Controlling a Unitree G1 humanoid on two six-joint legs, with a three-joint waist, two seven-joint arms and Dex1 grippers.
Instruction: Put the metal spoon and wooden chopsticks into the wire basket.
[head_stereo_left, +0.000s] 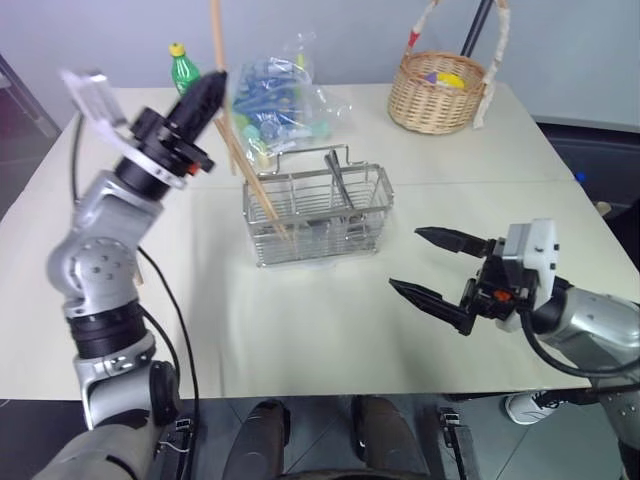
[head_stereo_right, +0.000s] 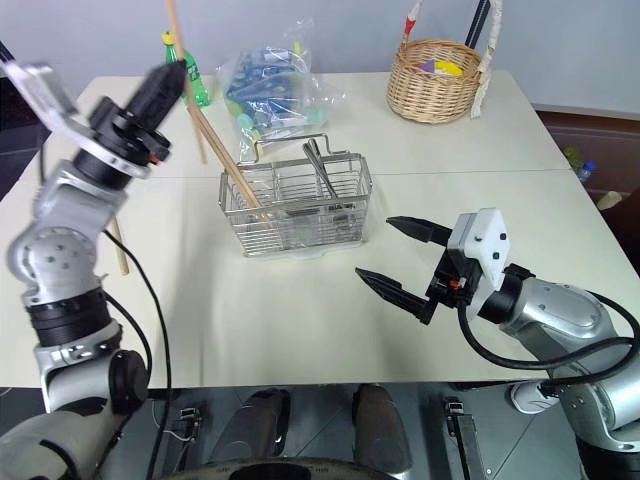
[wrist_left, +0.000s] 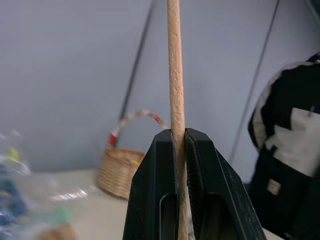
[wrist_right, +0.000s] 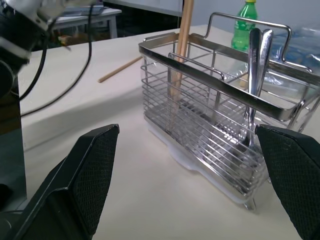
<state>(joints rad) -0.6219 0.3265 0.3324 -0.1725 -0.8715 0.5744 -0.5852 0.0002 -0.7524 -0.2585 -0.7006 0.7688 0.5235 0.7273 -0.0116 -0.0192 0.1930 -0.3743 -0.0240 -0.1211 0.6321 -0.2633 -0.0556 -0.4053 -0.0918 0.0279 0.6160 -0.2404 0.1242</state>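
Observation:
My left gripper (head_stereo_left: 207, 92) is raised to the left of the wire basket (head_stereo_left: 318, 213), shut on one wooden chopstick (head_stereo_left: 216, 40) that stands nearly upright. The left wrist view shows that stick (wrist_left: 173, 75) clamped between the black fingers (wrist_left: 155, 170). Two more chopsticks (head_stereo_left: 262, 195) lean in the basket's left end. The metal spoon (head_stereo_left: 335, 175) stands in the basket near its middle. Another chopstick (head_stereo_right: 121, 250) lies on the table beside my left arm. My right gripper (head_stereo_left: 405, 258) hovers open to the right of the basket, pointing at it, with nothing between its fingers (wrist_right: 90, 165).
Behind the wire basket lie a clear plastic bag of blue items (head_stereo_left: 275, 100) and a green bottle (head_stereo_left: 183, 68). A round wicker basket (head_stereo_left: 437, 92) stands at the back right of the pale table (head_stereo_left: 330, 330).

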